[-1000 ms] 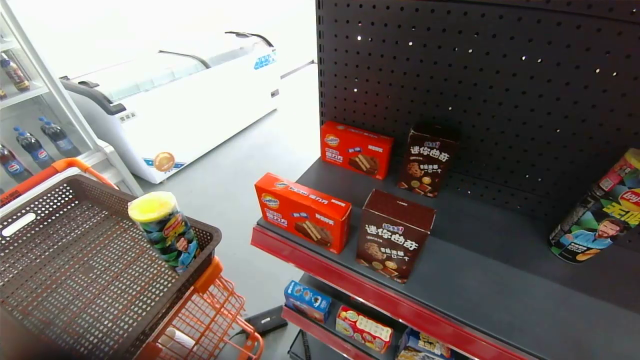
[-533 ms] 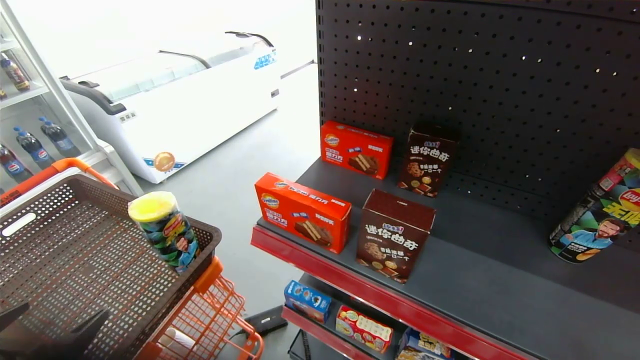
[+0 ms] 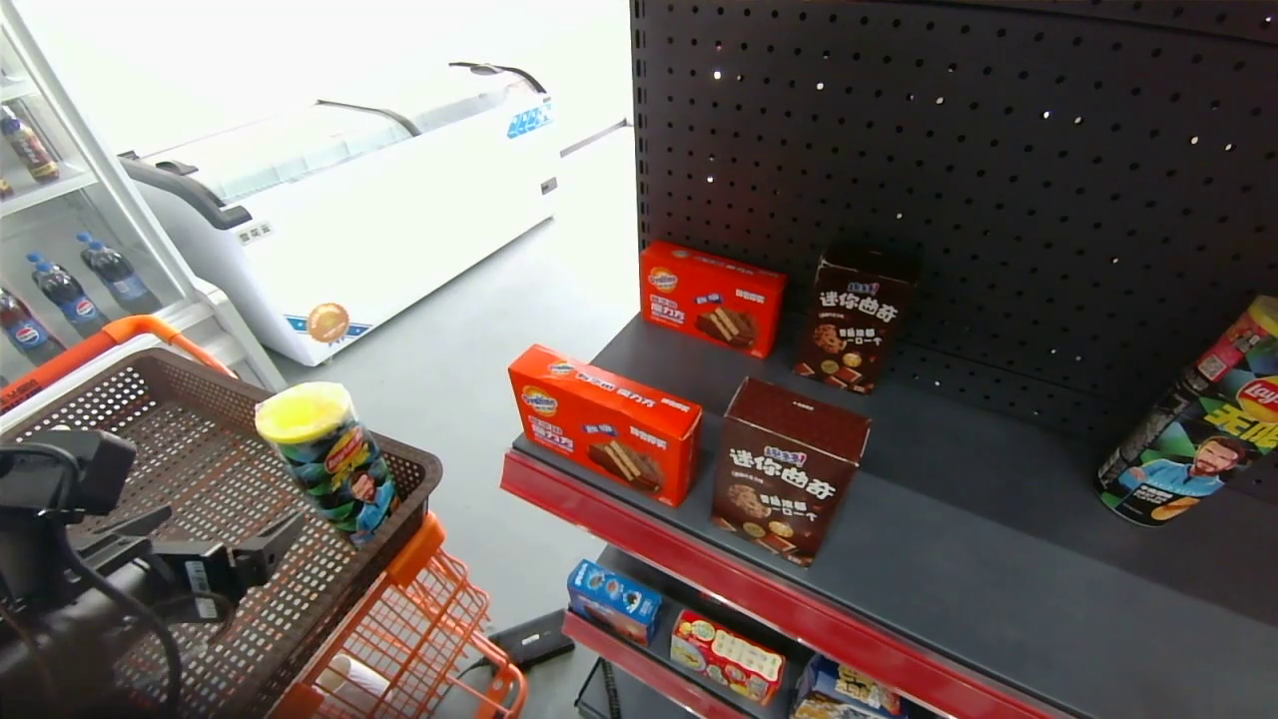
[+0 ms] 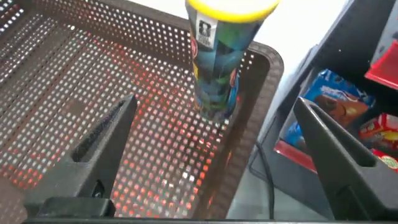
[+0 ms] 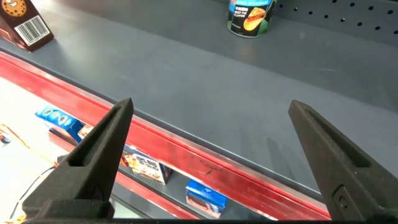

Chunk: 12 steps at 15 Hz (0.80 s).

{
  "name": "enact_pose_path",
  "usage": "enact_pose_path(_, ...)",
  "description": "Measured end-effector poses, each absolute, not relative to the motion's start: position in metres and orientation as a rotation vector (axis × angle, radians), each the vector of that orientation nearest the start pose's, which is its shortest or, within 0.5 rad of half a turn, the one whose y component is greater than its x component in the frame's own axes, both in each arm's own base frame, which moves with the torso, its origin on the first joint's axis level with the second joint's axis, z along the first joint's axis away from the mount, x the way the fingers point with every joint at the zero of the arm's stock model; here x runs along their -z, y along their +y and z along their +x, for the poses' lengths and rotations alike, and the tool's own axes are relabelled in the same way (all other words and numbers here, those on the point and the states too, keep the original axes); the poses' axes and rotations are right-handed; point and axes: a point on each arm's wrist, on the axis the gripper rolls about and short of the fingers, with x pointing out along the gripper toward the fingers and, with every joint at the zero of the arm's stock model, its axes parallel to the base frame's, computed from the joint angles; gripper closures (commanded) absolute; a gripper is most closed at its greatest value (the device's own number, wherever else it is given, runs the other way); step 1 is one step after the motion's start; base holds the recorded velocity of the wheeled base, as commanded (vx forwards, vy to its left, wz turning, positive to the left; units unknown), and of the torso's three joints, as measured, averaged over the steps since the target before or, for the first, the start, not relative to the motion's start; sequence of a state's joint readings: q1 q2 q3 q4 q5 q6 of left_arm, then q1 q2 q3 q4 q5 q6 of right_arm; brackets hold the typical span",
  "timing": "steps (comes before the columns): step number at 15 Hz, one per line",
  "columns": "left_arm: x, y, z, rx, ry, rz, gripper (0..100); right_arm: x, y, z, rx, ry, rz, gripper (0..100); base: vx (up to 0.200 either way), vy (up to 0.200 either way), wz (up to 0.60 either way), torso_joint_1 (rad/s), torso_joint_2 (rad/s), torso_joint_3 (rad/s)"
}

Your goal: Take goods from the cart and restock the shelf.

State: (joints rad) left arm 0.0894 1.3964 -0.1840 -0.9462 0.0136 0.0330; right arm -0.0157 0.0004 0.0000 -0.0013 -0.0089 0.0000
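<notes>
Can (image 3: 326,461) stands upright in basket (image 3: 180,409), lid (image 3: 303,411) up.

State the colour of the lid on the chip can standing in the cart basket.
Yellow; the lid shows best in the head view.

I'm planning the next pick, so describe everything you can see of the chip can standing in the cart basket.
The chip can is a tall cylinder with a yellow lid in place and a glossy printed wrap in blue, green and red. It stands upright on the perforated floor of the brown basket, in the corner nearest the shelf, close to the basket wall. The open left end effector faces it without touching it.
</notes>
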Motion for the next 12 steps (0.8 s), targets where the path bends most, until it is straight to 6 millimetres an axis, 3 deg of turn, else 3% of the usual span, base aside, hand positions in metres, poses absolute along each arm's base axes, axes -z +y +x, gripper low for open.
enact_pose_path(10, -0.083, 0.030, 0.294, -0.111, 0.151, 0.038, 0, -0.076, 0.000, -0.023, 0.025, -0.001, 0.000, 0, 0.000, 0.000, 0.00, 0.000, 0.00, 0.000)
enact_pose_path(11, -0.079, 0.031, 0.304, -0.109, 0.143, 0.038, 100, -0.076, 0.000, -0.023, 0.025, -0.001, 0.000, 0, 0.000, 0.000, 0.00, 0.000, 0.00, 0.000)
enact_pose_path(12, -0.076, 0.030, 0.313, -0.103, 0.137, 0.039, 100, -0.076, 0.000, -0.023, 0.026, -0.001, 0.000, 0, 0.000, 0.000, 0.00, 0.000, 0.00, 0.000)
